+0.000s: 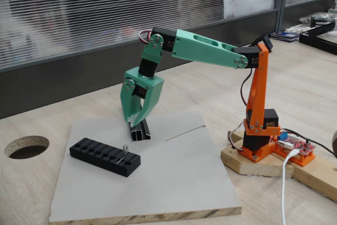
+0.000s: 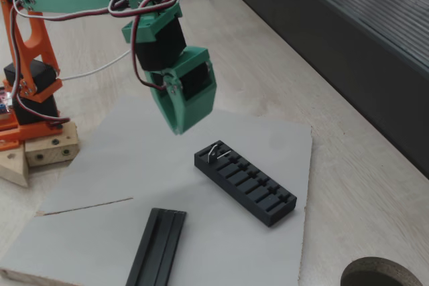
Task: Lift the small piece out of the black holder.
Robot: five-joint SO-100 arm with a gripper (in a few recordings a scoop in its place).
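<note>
Fig. Green two-finger hand [image 2: 179, 125] of the orange-and-green arm hangs above the grey board [image 1: 174, 183] on the wooden table [image 1: 31, 183], fingers close together w/ nothing between them; whether fully clenched cannot be told. The tiny silver-grey bent metal strip [image 2: 215, 151] sits in the next-to-end slot of the long black slotted block [image 2: 245, 183], at the end nearer the arm's base, one leg sticking up. In both fixed views the hand is apart from the strip, not yet over it. A narrow black channel rail [image 2: 157, 246] lies separately on the board. Risks, as judged: strip is far thinner than the fingers, so a slightly off-centre descent may pinch the block's wall instead; a shallow grip may let the strip slip or tip; fingers pushing sideways could shift the unfixed block.
</note>
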